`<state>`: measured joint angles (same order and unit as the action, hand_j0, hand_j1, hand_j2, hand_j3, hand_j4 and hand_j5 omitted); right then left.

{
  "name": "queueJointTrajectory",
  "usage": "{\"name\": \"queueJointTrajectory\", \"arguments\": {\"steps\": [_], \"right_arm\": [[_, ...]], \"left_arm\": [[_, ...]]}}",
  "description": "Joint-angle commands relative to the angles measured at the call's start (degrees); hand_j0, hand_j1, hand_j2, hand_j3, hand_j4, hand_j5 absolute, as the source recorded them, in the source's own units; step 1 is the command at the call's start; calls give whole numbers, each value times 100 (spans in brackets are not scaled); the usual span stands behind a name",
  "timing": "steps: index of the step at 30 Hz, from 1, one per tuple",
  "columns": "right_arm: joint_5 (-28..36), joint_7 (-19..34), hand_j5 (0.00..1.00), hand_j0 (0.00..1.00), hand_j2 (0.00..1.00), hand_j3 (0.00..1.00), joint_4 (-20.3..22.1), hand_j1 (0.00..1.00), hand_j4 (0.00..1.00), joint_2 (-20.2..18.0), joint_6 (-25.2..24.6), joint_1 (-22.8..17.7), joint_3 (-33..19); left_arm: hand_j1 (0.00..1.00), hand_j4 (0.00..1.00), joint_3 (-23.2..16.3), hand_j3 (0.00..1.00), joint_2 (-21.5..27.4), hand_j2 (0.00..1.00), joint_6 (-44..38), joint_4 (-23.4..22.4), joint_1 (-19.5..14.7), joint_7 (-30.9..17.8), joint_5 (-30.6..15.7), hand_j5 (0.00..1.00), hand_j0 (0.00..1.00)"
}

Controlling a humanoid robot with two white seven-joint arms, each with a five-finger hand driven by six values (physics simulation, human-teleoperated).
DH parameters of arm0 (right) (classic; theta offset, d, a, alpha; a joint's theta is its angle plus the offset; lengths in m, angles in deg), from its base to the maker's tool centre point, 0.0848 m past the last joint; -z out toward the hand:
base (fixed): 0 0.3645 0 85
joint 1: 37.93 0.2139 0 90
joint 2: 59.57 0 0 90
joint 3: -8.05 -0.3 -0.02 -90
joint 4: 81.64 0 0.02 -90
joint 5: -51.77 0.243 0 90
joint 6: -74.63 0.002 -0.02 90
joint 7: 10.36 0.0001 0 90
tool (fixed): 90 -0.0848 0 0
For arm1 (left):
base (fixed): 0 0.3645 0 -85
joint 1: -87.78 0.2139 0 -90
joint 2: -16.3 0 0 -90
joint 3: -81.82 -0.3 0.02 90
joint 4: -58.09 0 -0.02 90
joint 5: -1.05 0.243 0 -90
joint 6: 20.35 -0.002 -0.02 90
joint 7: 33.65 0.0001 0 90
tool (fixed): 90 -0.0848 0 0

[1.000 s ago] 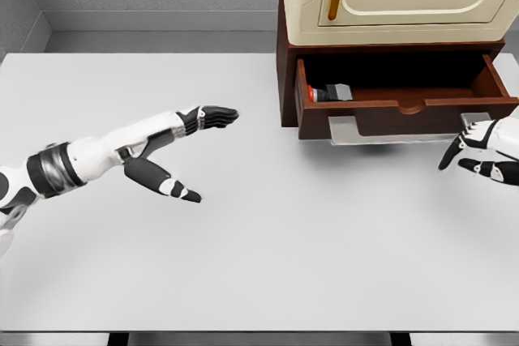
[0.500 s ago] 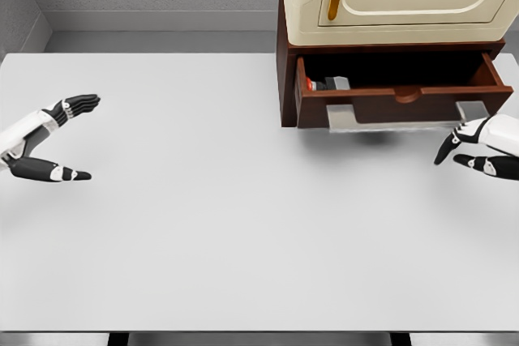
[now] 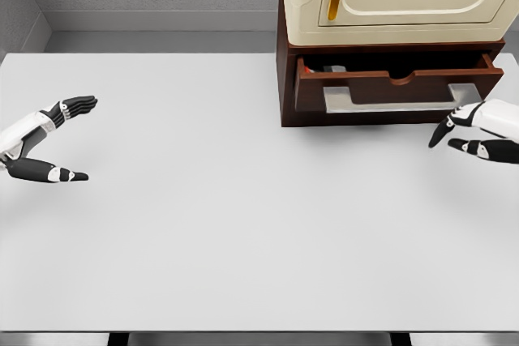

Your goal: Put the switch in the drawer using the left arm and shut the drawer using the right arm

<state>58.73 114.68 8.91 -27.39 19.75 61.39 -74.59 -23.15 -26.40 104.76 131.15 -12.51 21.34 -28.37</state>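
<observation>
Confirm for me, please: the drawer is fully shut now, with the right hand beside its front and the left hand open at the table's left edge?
Not quite: the head view shows the drawer still partly open. The right hand is beside its front, and the left hand is open at the table's left edge.

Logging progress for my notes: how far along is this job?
Done: the switch lies inside the drawer, and the left hand is open at the table's left edge. In hand: the right hand is at the drawer's front. Left: the drawer is only partly shut.

Single head view, looking steeply down over the white table (image 3: 243, 241), cabinet (image 3: 389, 6) at far right
</observation>
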Motion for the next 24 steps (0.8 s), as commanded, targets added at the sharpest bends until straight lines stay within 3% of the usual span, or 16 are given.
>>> {"name": "queueJointTrajectory", "arguments": {"steps": [1,5,11,16,24], "right_arm": [[34,-3,50,50,50,50,-90,50,50,16,-13,9,72],[34,-3,50,50,50,50,-354,50,50,87,-13,378,406],[-37,-3,50,50,50,50,-442,50,50,157,-13,518,512],[-45,-3,51,51,51,51,-635,51,51,280,-13,958,810],[-169,-3,52,52,52,52,-749,52,52,403,-13,1178,872]], "left_arm": [[100,100,2,100,7,100,-11,-11,0,1,-28,100,100],[100,100,2,100,16,100,-11,-11,0,1,-28,100,100],[100,100,2,100,16,100,-11,-11,0,1,-28,100,100],[100,100,2,100,16,100,-11,-11,0,1,-20,100,100],[100,100,2,100,16,100,-11,-11,0,1,-2,100,100]]}}
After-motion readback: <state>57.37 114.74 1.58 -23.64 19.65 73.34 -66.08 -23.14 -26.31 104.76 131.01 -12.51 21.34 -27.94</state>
